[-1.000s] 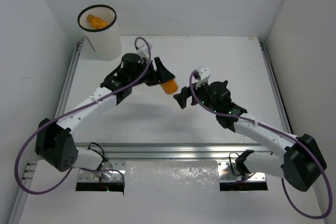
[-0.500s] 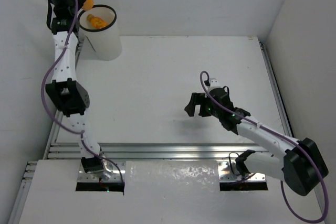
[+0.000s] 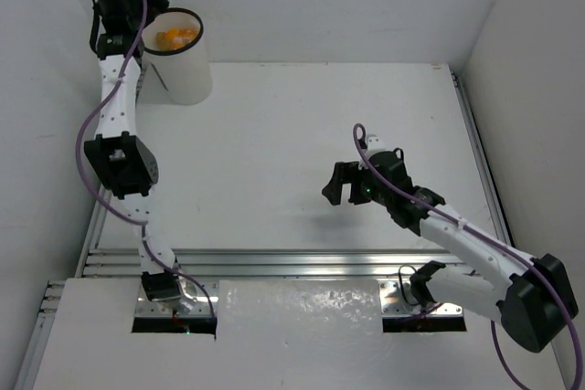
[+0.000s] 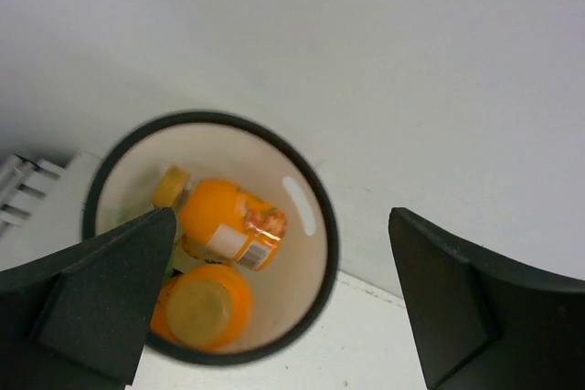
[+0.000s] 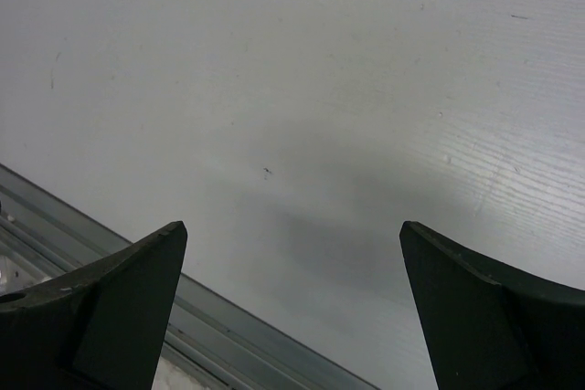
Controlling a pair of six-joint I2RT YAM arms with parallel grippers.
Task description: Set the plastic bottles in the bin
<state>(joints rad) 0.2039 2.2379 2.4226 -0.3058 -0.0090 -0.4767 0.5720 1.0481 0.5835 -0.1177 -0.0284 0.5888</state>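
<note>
Over at the far left, the left fingers [image 4: 101,308] hang above the bin [image 4: 326,226], spread wide with nothing between them. Inside the bin lie two orange plastic bottles [image 4: 227,223]: one on its side with a yellow cap, the other seen end-on just beside it, nearer the rim. The white bin stands at the far left corner of the counter [image 3: 292,125]. Across to the right, the right fingers [image 5: 101,308] hover over the counter's white surface, spread just as wide, gripping nothing.
</note>
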